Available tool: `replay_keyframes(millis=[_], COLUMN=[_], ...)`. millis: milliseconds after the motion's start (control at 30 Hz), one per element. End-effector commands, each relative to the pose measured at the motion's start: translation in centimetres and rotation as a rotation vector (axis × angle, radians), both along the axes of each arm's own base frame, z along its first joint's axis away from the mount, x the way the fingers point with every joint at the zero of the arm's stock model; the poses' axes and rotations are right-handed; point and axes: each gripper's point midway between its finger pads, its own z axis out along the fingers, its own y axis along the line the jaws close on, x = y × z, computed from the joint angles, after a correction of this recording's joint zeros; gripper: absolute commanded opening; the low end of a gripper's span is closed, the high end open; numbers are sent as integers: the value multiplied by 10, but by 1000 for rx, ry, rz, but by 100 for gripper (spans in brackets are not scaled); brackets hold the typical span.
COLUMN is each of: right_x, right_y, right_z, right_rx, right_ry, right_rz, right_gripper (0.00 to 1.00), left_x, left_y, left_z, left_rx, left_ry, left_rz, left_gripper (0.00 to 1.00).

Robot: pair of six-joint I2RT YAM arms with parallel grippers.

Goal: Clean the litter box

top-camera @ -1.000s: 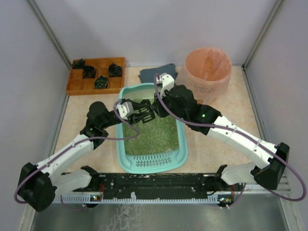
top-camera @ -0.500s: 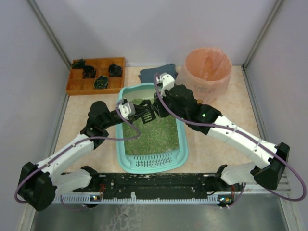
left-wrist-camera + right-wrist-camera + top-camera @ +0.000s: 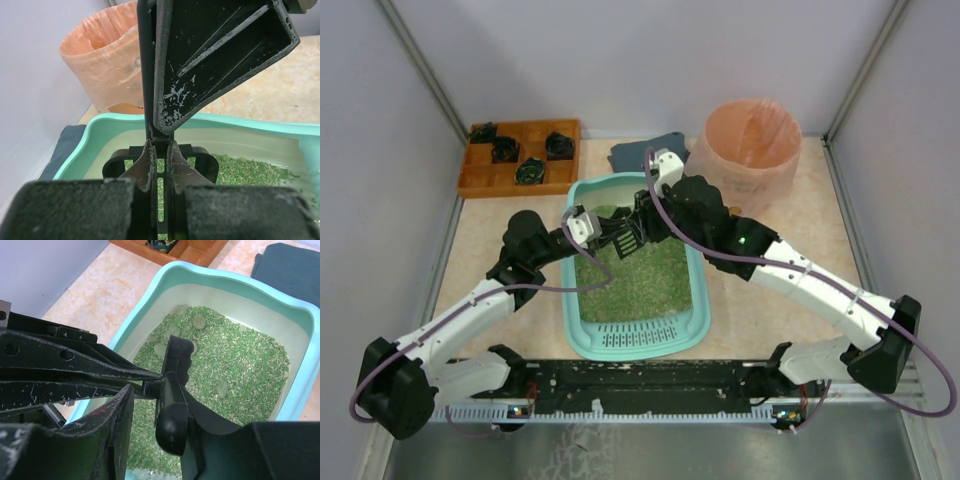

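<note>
The light teal litter box [image 3: 700, 300] lies mid-table, holding green litter [image 3: 640, 280] with pale clumps [image 3: 199, 321]. Both grippers meet over its far end at a black slotted scoop [image 3: 623, 238]. My left gripper [image 3: 605, 232] is shut on the scoop's handle; in the left wrist view its jaws [image 3: 160, 150] pinch the thin handle, with the slotted head [image 3: 205, 162] beyond. My right gripper [image 3: 160, 405] stands open around the scoop [image 3: 179, 360]. There is a gap on its left side, and the handle's knob lies against its right finger.
A round bin lined with a pink bag [image 3: 748, 145] stands at the back right. A brown wooden tray [image 3: 520, 157] with black pieces sits at the back left, and a dark cloth [image 3: 640, 152] lies behind the litter box. Grey walls close in on three sides.
My left gripper has shut on the scoop's handle. The right gripper's jaws, shut on the scoop before, have parted from it. Both arms have stayed over the box's far end.
</note>
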Motion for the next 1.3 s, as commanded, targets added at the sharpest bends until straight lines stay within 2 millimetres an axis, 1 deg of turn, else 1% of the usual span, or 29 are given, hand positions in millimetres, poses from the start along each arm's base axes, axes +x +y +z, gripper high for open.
replay_keyframes(millis=[0,200,300,467,567,733,800,933,1033,1167,1233,1267], right_x=[6,14,16,19,21,22,21,20,19,19,20,20], right_y=[12,6,8,10,8,1,0,4,7,5,3,2], right_z=[31,23,20,12,12,19,20,17,14,15,16,18], right_rx=[119,174,207,204,222,268,273,257,248,244,245,247], right_ry=[-45,-27,-25,-17,-21,-37,-39,-26,-16,-19,-28,-34], right_rz=[-23,-112,-127,-134,-153,-187,-186,-168,-155,-161,-166,-169], right_gripper=[38,39,38,38,37,34,32,25,16,3,0,0], left_x=[-5,-6,-7,-9,-9,-9,-8,-8,-7,-6,-5,-3], left_y=[0,0,0,0,0,1,1,1,1,2,3,3], left_z=[12,13,14,14,15,15,15,15,14,15,15,16], left_rx=[-12,-17,-18,-21,-22,-23,-23,-23,-22,-29,-35,-39], left_ry=[-34,-35,-36,-36,-37,-38,-40,-36,-33,-22,-11,-6], left_rz=[-11,-17,-17,-23,-24,-22,-19,-16,-13,0,10,17], left_gripper=[0,0,0,0,0,0,0,0,0,1,8,16])
